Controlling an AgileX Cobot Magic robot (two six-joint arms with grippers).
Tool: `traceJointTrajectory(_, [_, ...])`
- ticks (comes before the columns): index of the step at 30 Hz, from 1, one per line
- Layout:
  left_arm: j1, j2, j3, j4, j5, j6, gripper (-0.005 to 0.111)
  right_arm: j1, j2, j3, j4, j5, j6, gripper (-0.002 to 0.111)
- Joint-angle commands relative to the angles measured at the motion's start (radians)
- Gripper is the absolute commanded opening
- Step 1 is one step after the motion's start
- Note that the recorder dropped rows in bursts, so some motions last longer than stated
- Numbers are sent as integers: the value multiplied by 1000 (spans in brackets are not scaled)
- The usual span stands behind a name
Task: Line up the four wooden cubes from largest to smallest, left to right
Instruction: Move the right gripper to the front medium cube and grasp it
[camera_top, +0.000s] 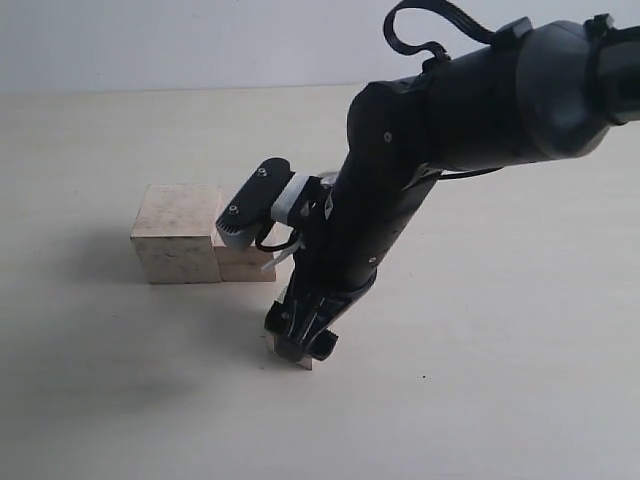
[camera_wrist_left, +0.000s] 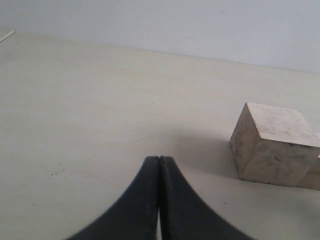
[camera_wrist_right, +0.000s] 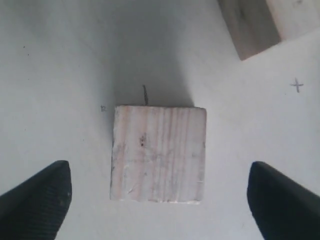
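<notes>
The largest wooden cube (camera_top: 178, 235) stands on the table at the left, with a smaller cube (camera_top: 245, 262) touching its right side, partly hidden by the right arm. My right gripper (camera_top: 300, 348) points down over a small cube (camera_top: 304, 363) in front of them. In the right wrist view this cube (camera_wrist_right: 159, 152) lies between the open fingers (camera_wrist_right: 45, 195), touching neither. My left gripper (camera_wrist_left: 159, 161) is shut on nothing, high over bare table, and the largest cube (camera_wrist_left: 272, 145) lies ahead of it. A fourth cube is not in view.
The pale table (camera_top: 500, 380) stretches on all sides. A corner of another cube (camera_wrist_right: 255, 22) shows past the small cube in the right wrist view, and a pencilled cross (camera_wrist_right: 297, 85) marks the table near it. The right arm (camera_top: 450, 110) slants across the table's right half.
</notes>
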Motion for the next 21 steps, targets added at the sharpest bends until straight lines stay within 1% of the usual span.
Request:
traceJointTrajectory(1, [-7,-6,1,1,-5,1,0,2,25,3,4,-47,-8,90])
traceJointTrajectory(7, [-7,-6,1,1,-5,1,0,2,76,3,4,-63,-8,87])
traceJointTrajectory(9, [-7,-6,1,1,-5,1,0,2,84,3,4,-65,-8,81])
traceJointTrajectory(10, [-7,-6,1,1,-5,1,0,2,84,3,2,-65,-8,74])
traceJointTrajectory(11, [-7,-6,1,1,-5,1,0,2,81,2,2,-65,-8,65])
traceJointTrajectory(14, [-7,-6,1,1,-5,1,0,2,59,2,2,-56,-5,34])
traceJointTrajectory(16, [-7,-6,1,1,-5,1,0,2,35,2,2,-47,-5,11])
traceJointTrajectory(17, [-7,-6,1,1,-5,1,0,2,24,2,-4,-45,-5,2])
traceJointTrajectory(19, [-7,-6,1,1,-5,1,0,2,-3,2,-56,-44,-3,0])
traceJointTrajectory(21, [-7,-6,1,1,-5,1,0,0,-26,2,-171,-48,2,0])
